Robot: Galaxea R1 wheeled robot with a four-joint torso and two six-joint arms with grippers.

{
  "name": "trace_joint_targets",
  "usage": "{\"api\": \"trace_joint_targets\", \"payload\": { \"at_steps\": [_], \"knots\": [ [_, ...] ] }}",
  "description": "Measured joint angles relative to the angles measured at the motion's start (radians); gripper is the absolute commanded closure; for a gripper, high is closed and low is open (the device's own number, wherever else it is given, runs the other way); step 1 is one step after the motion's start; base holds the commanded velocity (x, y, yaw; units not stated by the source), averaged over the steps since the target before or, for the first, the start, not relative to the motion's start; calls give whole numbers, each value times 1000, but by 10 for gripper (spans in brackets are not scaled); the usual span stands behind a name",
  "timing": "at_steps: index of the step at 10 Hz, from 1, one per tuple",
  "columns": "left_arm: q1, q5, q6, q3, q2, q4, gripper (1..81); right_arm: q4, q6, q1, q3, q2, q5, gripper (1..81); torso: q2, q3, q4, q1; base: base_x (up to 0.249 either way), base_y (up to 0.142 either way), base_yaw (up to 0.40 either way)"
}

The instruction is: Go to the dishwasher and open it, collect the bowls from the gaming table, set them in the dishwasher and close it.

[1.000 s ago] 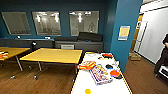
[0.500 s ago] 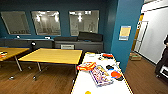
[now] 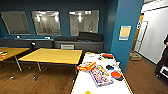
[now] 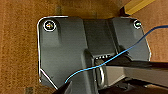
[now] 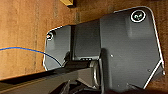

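The gaming table (image 3: 83,81), white-topped, stretches away from me just right of centre in the head view. On it lie a red-orange packet (image 3: 86,66), a flat colourful box (image 3: 100,75), a red rounded thing (image 3: 108,55) at the far end and an orange rounded thing (image 3: 115,74) near the right edge. I cannot tell whether these two are bowls. A small yellow thing (image 3: 87,92) sits at the near end. The dishwasher is out of view. Both wrist views look down on the robot's dark plate over a brown wooden floor (image 4: 20,37).
A yellow-topped table (image 3: 53,55) stands left of the white one, and another (image 3: 10,52) at the far left. A dark low counter (image 3: 77,44) runs along the blue back wall. A blue pillar (image 3: 123,40) rises at the right, with a person (image 3: 163,58) beyond it.
The head view has shifted only slightly. Nothing on the tables has moved.
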Motion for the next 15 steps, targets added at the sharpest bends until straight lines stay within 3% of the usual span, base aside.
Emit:
{"api": "trace_joint_targets", "payload": {
  "at_steps": [2, 5, 7, 12, 15],
  "knots": [
    [0, 0, -3, 82, -45, 0, 10, 3, 18, 2, 159, -99, 24, 10, 0, 0, 0, 0, 0, 0, 0],
    [0, -13, -7, 245, -148, 0, 10, 11, 54, 5, 426, -349, 92, 10, 0, 0, 0, 0, 0, 0, 0],
    [0, -22, -10, 267, -185, -4, 10, 14, 71, -12, 551, -471, 134, 10, 0, 0, 0, 0, 0, 0, 0],
    [0, -26, -10, 277, -164, -4, 10, 22, 214, -37, 867, -854, 297, 10, 0, 0, 0, 0, 0, 0, 0],
    [0, -26, -10, 276, -154, -4, 10, 24, 367, -21, 976, -1039, 372, 10, 0, 0, 0, 0, 0, 0, 0]
  ]
}}
